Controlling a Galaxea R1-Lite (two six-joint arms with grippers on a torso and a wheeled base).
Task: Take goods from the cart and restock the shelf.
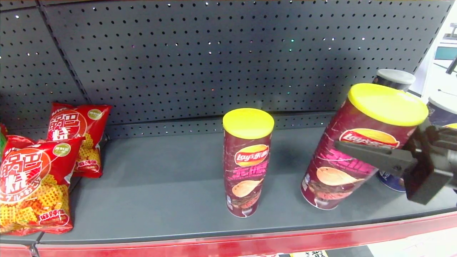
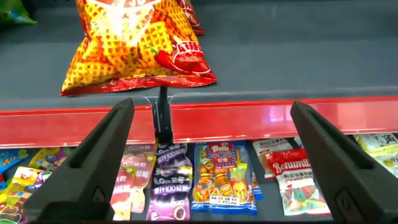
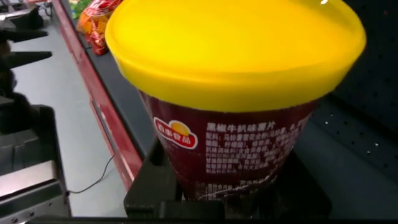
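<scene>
A maroon chip can with a yellow lid [image 1: 332,178] tilts near the right end of the grey shelf deck [image 1: 160,185], its base at or just above the deck. My right gripper [image 1: 357,146] comes in from the right and is shut on the can's upper half. The right wrist view shows the same can [image 3: 236,50] between the gripper [image 3: 230,193] fingers. A second identical can [image 1: 246,160] stands upright mid-shelf, a short gap to the left. My left gripper [image 2: 214,168] is open and holds nothing, just in front of the red shelf edge [image 2: 249,118].
Red snack bags [image 1: 32,182] lean at the shelf's left end, one of them [image 2: 140,43] above my left gripper. Dark blue cans with grey lids [image 1: 394,78] stand behind the held can. Small candy packets [image 2: 221,177] hang below the shelf edge. A perforated back panel [image 1: 214,53] closes the shelf.
</scene>
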